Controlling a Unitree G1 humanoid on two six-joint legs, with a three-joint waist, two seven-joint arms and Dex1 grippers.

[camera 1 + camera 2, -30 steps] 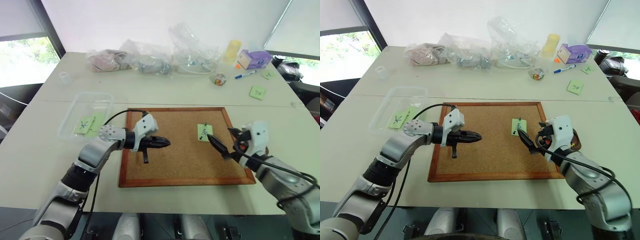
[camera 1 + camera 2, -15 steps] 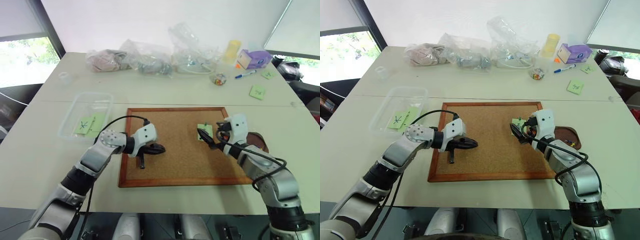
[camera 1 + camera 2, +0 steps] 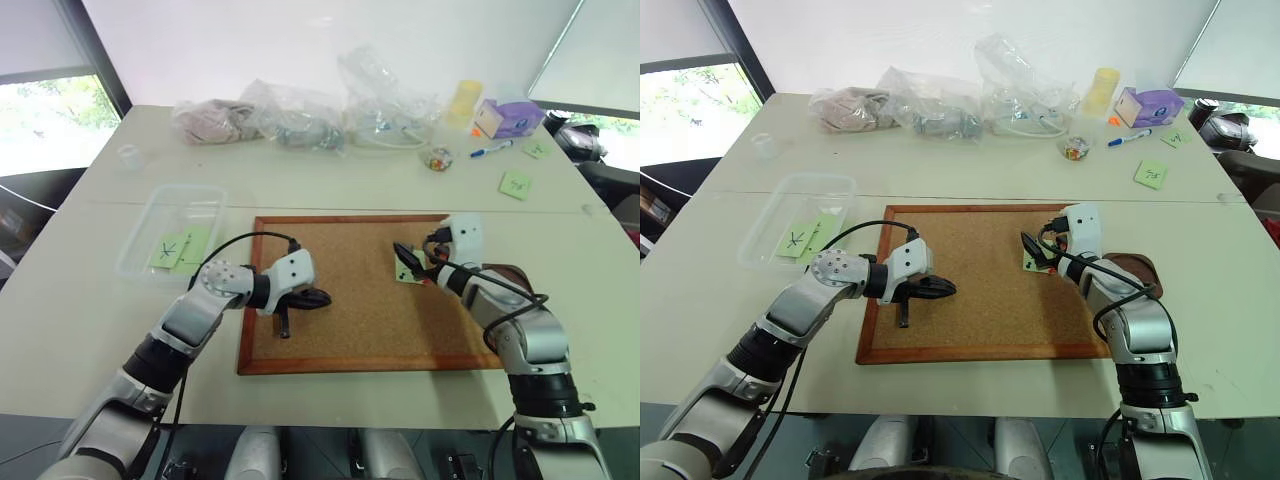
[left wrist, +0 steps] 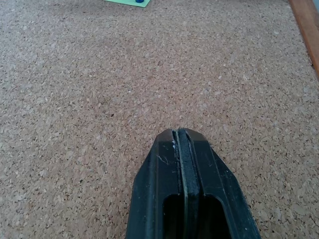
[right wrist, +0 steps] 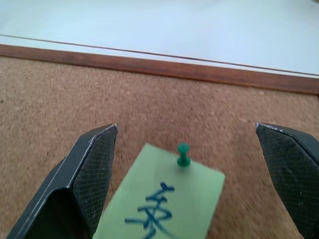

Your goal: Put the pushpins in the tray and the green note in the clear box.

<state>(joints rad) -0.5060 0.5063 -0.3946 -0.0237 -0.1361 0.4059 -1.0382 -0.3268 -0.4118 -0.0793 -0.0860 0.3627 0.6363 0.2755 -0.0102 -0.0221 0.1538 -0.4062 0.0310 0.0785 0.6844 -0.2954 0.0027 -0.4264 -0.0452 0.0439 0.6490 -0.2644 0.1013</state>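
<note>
Where visible, 1 pushpin (image 5: pixel 183 154).

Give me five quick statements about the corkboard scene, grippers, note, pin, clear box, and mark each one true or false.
1. The right gripper is wide open, one finger on each side of the green note. True.
2. The left gripper holds a pushpin. False: its fingers are shut on nothing, over bare cork of the corkboard.
3. A green pushpin is stuck in the green note near its edge. True.
4. The green note already lies in the clear box. False: it is on the corkboard; the box holds other green notes, one marked with an X.
5. The tray sits at the board's left side. False: it is beside the board's right edge, behind the right arm.
</note>
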